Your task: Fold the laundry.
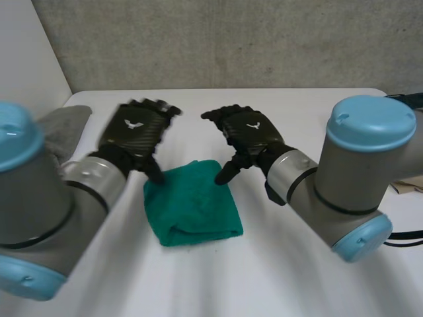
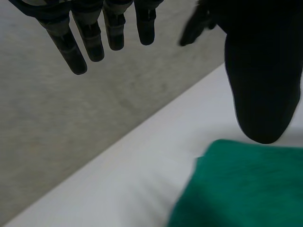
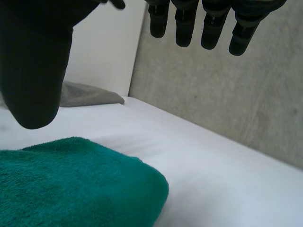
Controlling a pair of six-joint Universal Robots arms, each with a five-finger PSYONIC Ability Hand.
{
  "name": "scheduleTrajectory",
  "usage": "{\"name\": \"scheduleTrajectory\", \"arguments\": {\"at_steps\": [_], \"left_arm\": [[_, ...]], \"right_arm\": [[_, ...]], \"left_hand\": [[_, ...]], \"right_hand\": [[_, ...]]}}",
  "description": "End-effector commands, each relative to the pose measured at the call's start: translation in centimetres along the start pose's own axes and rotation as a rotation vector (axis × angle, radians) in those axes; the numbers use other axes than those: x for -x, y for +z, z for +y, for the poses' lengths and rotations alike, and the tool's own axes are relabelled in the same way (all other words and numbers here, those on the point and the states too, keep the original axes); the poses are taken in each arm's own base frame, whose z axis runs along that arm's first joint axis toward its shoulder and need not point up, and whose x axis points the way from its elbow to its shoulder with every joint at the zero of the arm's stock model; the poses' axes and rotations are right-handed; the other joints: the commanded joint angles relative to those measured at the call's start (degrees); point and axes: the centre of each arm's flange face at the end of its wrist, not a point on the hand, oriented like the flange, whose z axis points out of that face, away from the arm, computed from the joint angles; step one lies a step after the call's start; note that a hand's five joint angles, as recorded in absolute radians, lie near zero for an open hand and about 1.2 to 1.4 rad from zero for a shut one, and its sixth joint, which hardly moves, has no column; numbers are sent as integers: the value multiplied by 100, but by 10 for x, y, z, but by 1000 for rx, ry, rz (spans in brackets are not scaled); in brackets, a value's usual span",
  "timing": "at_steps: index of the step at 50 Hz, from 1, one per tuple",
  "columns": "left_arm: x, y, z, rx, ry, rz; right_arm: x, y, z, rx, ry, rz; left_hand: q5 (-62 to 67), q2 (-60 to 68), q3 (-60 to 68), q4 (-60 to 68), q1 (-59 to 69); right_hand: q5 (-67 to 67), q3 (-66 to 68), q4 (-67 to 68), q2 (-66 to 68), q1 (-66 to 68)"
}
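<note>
Arms, two, grey with light-blue caps: left arm [image 1: 39, 211] at near left, right arm [image 1: 350, 178] at near right, both reaching away over the table [image 1: 297, 264], which is white and flat.

Towel [image 1: 195, 205] [image 3: 71, 184], green terry, one piece. Folded into a thick rectangle and lying flat at the middle of the table, between the two arms. Rounded fold along its near edge. It sits slightly askew, with the near edge swung to the right.

Left hand [image 1: 135, 129] [image 2: 262, 71], black. Held just beyond the towel's far left corner, back of the hand upward. Fingers [image 2: 71, 52] straight and spread, pointing to the far side, holding nothing. Thumb points down, tip at the far left corner of the towel; whether it touches cannot be told.

Right hand [image 1: 251, 132] [image 3: 33, 56], black. Held just beyond the towel's far right corner, opposite the left hand and apart from it. Fingers [image 3: 184, 28] loose and apart, holding nothing. Thumb points down over the far right corner; in the right wrist view its tip hangs just above the towel, a strip of table showing between.

Grey cloth [image 1: 66, 125] [image 3: 87, 96], one piece. Lies in a low heap at the far left of the table, well apart from the towel.

Concrete wall [image 1: 231, 39], grey, behind the table's far edge; white wall [image 1: 26, 46] adjoining at far left.
</note>
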Motion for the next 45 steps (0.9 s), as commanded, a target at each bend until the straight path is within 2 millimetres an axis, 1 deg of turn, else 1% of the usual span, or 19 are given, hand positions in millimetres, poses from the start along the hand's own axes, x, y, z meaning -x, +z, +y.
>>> {"name": "scheduleTrajectory", "arguments": {"at_steps": [1,4,12,15,18,22,23,26,27,30,31,34,35,38,39,41,42,44,45], "left_arm": [[-32,12,36,187,-58,49],[-29,12,54,294,-70,-8],[-23,19,91,431,-55,-56],[-21,19,97,467,-35,-55],[-16,18,98,494,-17,-58],[-8,18,83,457,-26,-62],[-6,17,73,428,-34,-53],[-1,15,55,373,-42,-36],[4,15,42,329,-41,-28],[13,14,21,257,-38,-19],[19,12,5,204,-36,-13],[29,9,-17,126,-40,6],[32,7,-30,82,-43,43],[31,-1,-47,37,-47,119],[28,-8,-56,18,-49,191],[22,-16,-63,8,-51,278],[17,-23,-68,4,-59,351],[12,-29,-71,3,-65,414],[6,-36,-73,3,-67,473]], "right_arm": [[-21,19,32,158,30,1],[-25,27,50,240,26,1],[-21,37,90,393,10,-19],[-19,36,93,408,-23,-24],[-22,36,89,399,-80,0],[-25,33,74,366,-157,40],[-24,31,67,346,-190,50],[-22,27,54,305,-242,66],[-20,24,46,275,-279,83],[-15,16,33,221,-341,115],[-9,9,26,188,-381,136],[3,-4,21,142,-433,144],[14,-14,21,110,-462,129],[32,-28,29,77,-498,86],[42,-36,36,52,-516,53],[52,-43,46,38,-532,16],[61,-48,57,34,-541,-14],[68,-52,69,36,-547,-35],[73,-54,81,39,-551,-55]], "left_hand": [[-276,-171,-209,-154,-91],[-276,-171,-209,-154,-91],[-276,-171,-209,-154,-91],[-276,-171,-209,-154,-91],[-276,-171,-209,-154,-91],[-276,-171,-209,-154,-91],[-276,-171,-209,-154,-91],[-276,-171,-209,-154,-91],[-276,-171,-209,-154,-91],[-276,-171,-209,-154,-91],[-276,-171,-209,-154,-91],[-276,-171,-209,-154,-91],[-276,-171,-209,-154,-91],[-276,-171,-209,-154,-91],[-276,-171,-209,-154,-91],[-276,-171,-209,-154,-91],[-276,-171,-209,-154,-91],[-276,-171,-209,-154,-91],[-276,-171,-209,-154,-91]], "right_hand": [[-273,-193,-180,-205,-270],[-273,-193,-180,-205,-270],[-273,-193,-180,-205,-270],[-273,-193,-180,-205,-270],[-273,-193,-180,-205,-270],[-273,-193,-180,-205,-270],[-273,-193,-180,-205,-270],[-273,-193,-180,-205,-270],[-273,-193,-180,-205,-270],[-273,-193,-180,-205,-270],[-273,-193,-180,-205,-270],[-273,-193,-180,-205,-270],[-273,-193,-180,-205,-270],[-273,-193,-180,-205,-270],[-273,-193,-180,-205,-270],[-273,-193,-180,-205,-270],[-273,-193,-180,-205,-270],[-273,-193,-180,-205,-270],[-273,-193,-180,-205,-270]]}}
